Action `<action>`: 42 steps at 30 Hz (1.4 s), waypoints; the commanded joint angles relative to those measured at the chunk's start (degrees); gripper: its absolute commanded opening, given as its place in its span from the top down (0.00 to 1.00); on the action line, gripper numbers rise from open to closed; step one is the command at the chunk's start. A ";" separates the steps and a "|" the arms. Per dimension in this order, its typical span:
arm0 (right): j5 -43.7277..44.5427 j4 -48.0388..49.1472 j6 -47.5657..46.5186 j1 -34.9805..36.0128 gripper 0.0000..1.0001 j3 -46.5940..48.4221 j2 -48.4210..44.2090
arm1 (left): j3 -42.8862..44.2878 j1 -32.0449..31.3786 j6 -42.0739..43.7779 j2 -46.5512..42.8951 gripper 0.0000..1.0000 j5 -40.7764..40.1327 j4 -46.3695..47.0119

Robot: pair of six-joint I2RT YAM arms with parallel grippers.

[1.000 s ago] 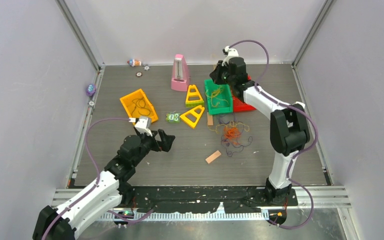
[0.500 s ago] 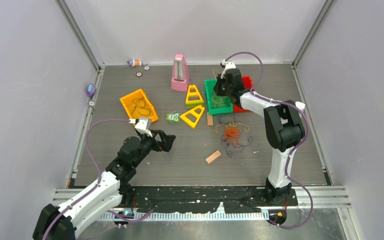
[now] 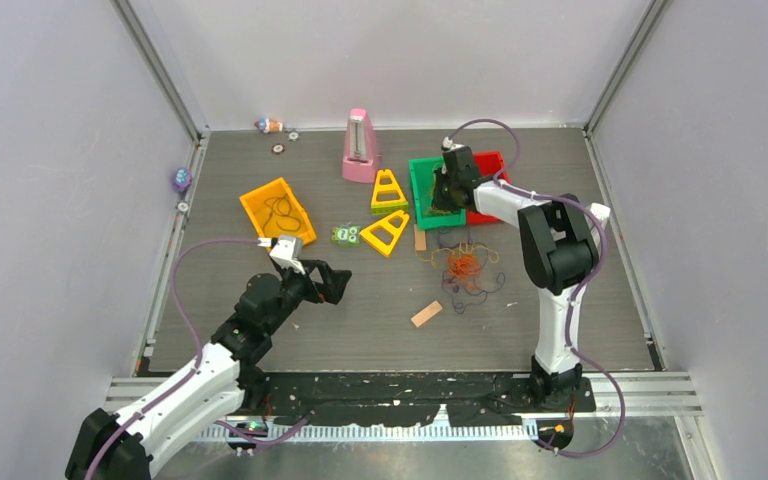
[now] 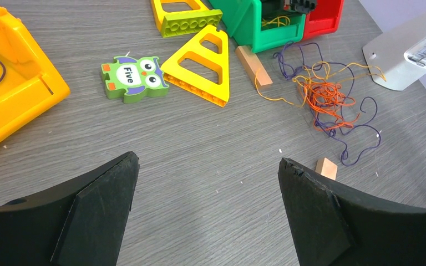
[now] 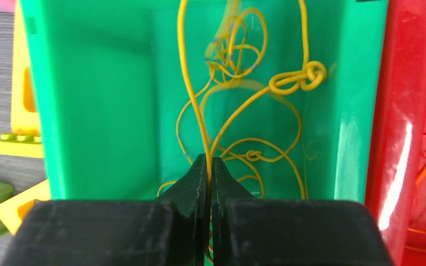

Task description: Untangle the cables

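Sorting seemingly explained why the right gripper (image 5: 207,166) pinched a yellow cable (image 5: 191,83) over the green bin (image 5: 89,111), while the left gripper (image 4: 208,166) gaped open.

The bench (image 4: 211,144) was grey with a fine wood-grain pattern. The tangled cables (image 4: 327,97) were orange-red, yellow and dark purple. The green bin (image 5: 89,100) held a yellow cable (image 5: 312,72). Beside it stood a red bin (image 5: 399,138); the orange bin (image 4: 22,83) stood apart. The owl tile (image 4: 130,76) was green with purple and orange patches and a white label. The triangle frame (image 4: 197,88) was yellow and the metronome (image 3: 360,145) pink. The left gripper (image 4: 208,166) and right gripper (image 5: 208,160) were black.
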 commanded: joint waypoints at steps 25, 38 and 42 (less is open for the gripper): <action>4.51 -18.36 -4.31 0.80 0.08 4.92 -19.65 | 0.72 -0.23 2.82 0.97 0.02 0.56 2.06; 12.08 -18.21 -4.49 0.78 0.18 -26.28 -40.55 | 0.93 -0.22 2.61 1.14 0.02 2.20 2.86; 11.99 -17.59 -3.20 0.82 0.19 -29.21 -40.98 | 0.93 -0.16 2.52 1.28 0.02 4.27 3.06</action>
